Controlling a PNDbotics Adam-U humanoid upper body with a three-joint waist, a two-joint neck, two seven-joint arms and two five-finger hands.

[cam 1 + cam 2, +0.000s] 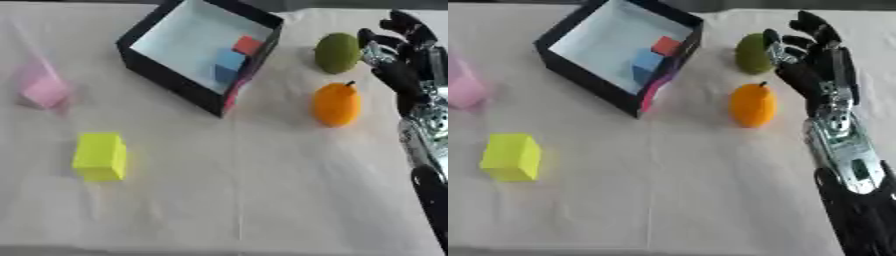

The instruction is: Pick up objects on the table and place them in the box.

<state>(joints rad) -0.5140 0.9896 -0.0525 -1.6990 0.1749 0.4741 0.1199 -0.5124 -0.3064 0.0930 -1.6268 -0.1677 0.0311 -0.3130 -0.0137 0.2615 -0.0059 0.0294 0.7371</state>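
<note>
Pale cloth covers the table [262, 200], creased in faint lines that run toward the near edge. Far centre, a black-walled box [166, 77] with a light interior sits turned at an angle to the table edges; inside it, against its right wall, lie a red block [248, 45] and a blue block [229, 62], the red one farther and touching or nearly touching the blue. A strip of pink shows along the outside of the box's near right corner; what it belongs to cannot be told. To the right of the box, a green fruit [338, 53] rests on the cloth, and nearer, just apart from it, an orange fruit [336, 104] with a short dark stem at its top. On the left side of the table, a pink block [44, 91] lies far left, blurred, and a yellow block [100, 156] stands nearer, well apart from the box. Entering from the near right, the robot's right arm extends along the right edge, its silver forearm leading to the black right hand [811, 75], which sits just right of the green fruit and beyond the orange fruit. Its fingers [815, 25] are spread and relaxed, pointing far, with nothing grasped; contact with the green fruit cannot be determined. The left hand appears in neither view.
</note>
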